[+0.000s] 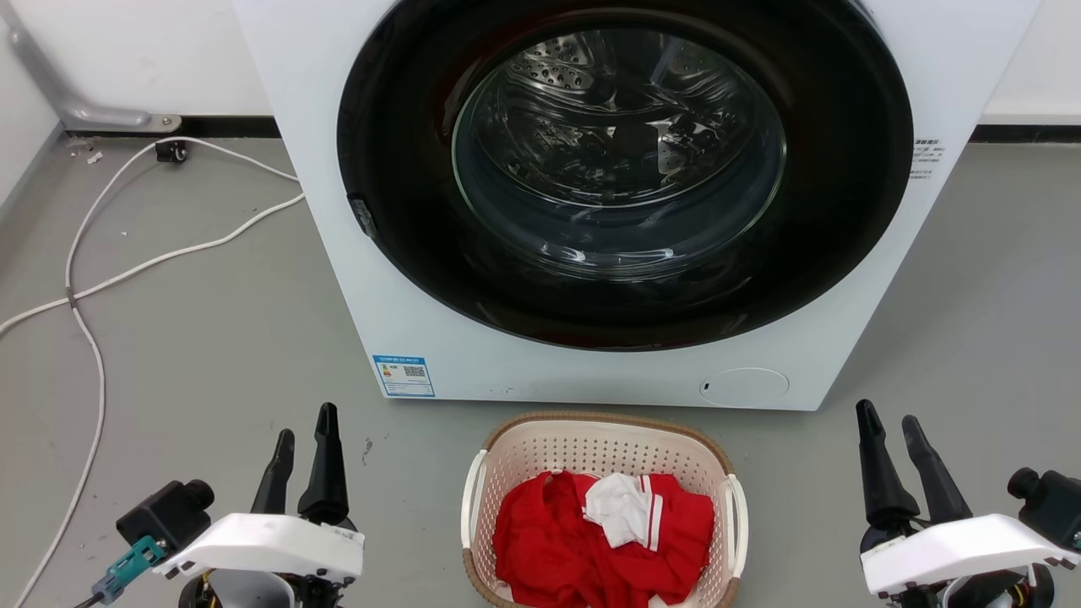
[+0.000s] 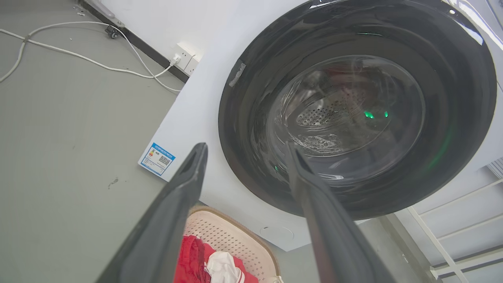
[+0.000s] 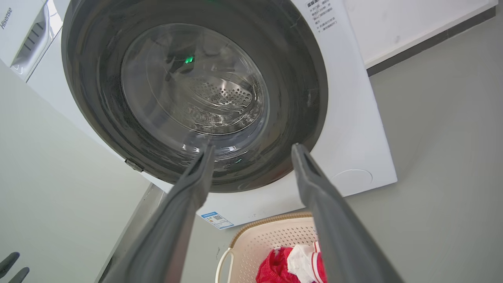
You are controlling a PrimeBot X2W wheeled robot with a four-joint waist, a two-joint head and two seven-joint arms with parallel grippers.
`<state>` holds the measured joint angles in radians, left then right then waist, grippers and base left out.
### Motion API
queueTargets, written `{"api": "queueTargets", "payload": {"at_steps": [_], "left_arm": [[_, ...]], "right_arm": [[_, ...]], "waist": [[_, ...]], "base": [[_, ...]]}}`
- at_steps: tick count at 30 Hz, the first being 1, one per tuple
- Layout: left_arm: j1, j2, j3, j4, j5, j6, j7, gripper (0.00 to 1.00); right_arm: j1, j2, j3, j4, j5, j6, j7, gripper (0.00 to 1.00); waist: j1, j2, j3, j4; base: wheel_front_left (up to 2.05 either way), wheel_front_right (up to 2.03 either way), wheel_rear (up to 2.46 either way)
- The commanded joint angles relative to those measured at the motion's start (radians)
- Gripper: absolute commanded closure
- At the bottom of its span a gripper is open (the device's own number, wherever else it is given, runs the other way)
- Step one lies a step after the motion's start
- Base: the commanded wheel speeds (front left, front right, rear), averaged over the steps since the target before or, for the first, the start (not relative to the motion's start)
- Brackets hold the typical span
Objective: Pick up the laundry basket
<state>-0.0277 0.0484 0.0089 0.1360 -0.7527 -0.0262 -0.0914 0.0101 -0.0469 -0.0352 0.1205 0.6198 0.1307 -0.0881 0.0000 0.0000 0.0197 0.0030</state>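
On floor [image 1: 211,338], near-centre: laundry basket [image 1: 600,452] sitting just before washing machine [image 1: 380,279]. Flanking it: left gripper [image 1: 307,426] hanging well left, right gripper [image 1: 887,414] well right, neither nearer. Fingers on both spread wide, holding nothing. Basket's long axis probably running left-right, though near end is cropped.

Cream perforated laundry basket [image 1: 604,447], brown woven rim; red-and-white clothes [image 1: 549,540]; white washing machine [image 1: 473,371], black door; grey floor [image 1: 211,338].

The laundry basket [image 1: 591,452] is cream perforated plastic with a brown woven-look rim and white side handles. It stands upright on the floor [image 1: 211,338], near the washing machine [image 1: 507,371], holding a red garment [image 1: 583,540] and a white cloth [image 1: 621,507].
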Motion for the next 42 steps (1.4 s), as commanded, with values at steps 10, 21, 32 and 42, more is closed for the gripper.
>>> {"api": "queueTargets", "payload": {"at_steps": [10, 21, 32, 42], "left_arm": [[0.011, 0.002, -0.016, -0.02, 0.184, -0.006, -0.046, 0.0], [0.02, 0.002, -0.025, -0.015, 0.325, 0.005, -0.08, 0.0], [0.025, 0.002, -0.035, -0.009, 0.417, 0.014, -0.103, 0.0], [0.033, 0.002, -0.041, 0.008, 0.506, 0.027, -0.125, 0.0]], "right_arm": [[0.025, -0.004, 0.014, -0.041, -0.201, 0.0, -0.048, 0.0], [0.047, -0.004, 0.02, -0.053, -0.351, 0.0, -0.083, 0.0], [0.055, -0.004, 0.023, -0.057, -0.459, 0.0, -0.106, 0.0], [0.063, -0.005, 0.024, -0.052, -0.551, 0.0, -0.128, 0.0]], "waist": [[0.0, 0.0, -0.001, 0.0], [0.0, 0.0, 0.0, 0.002], [0.0, 0.0, 0.003, 0.002], [0.0, 0.0, 0.007, -0.002]], "base": [[0.0, 0.0, 0.0], [0.0, 0.0, 0.0], [0.0, 0.0, 0.0], [0.0, 0.0, 0.0]]}}
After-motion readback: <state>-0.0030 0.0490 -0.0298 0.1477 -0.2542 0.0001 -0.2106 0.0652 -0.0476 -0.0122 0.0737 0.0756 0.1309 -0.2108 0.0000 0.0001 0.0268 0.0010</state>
